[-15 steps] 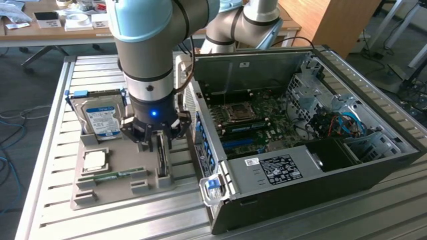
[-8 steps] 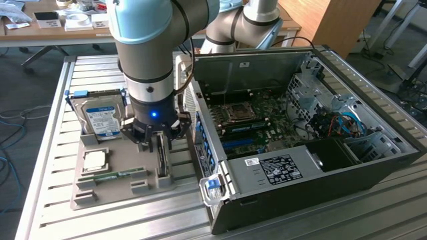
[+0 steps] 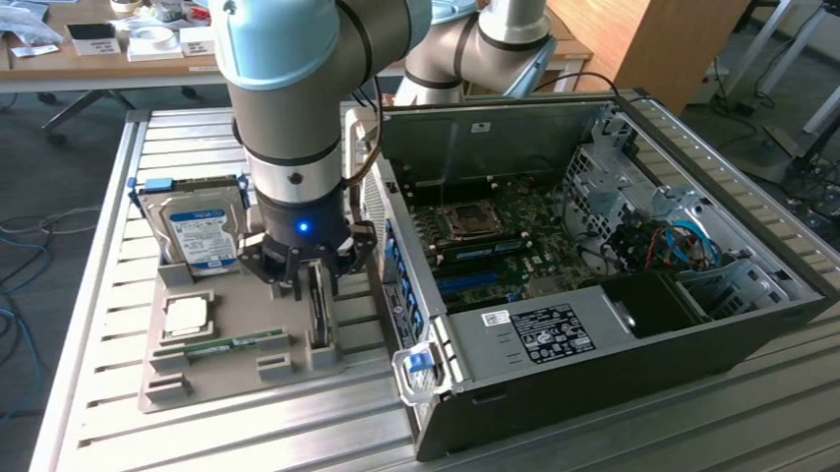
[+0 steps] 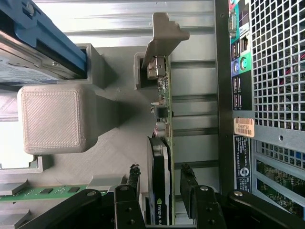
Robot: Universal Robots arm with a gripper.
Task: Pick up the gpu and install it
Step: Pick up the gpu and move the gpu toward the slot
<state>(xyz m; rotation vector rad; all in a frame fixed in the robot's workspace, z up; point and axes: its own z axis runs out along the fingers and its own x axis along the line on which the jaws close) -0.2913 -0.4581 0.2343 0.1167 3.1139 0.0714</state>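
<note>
Gripper (image 3: 313, 283) straddles the gpu (image 4: 158, 157) — jaws released — stood on edge (presumably slotted so for grasping) at the tray's (image 3: 243, 374) edge beside the case (image 3: 591, 388).

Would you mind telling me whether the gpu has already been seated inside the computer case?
No, the gpu stands on edge in the grey tray outside the computer case, with the open claw straddling it.
</note>
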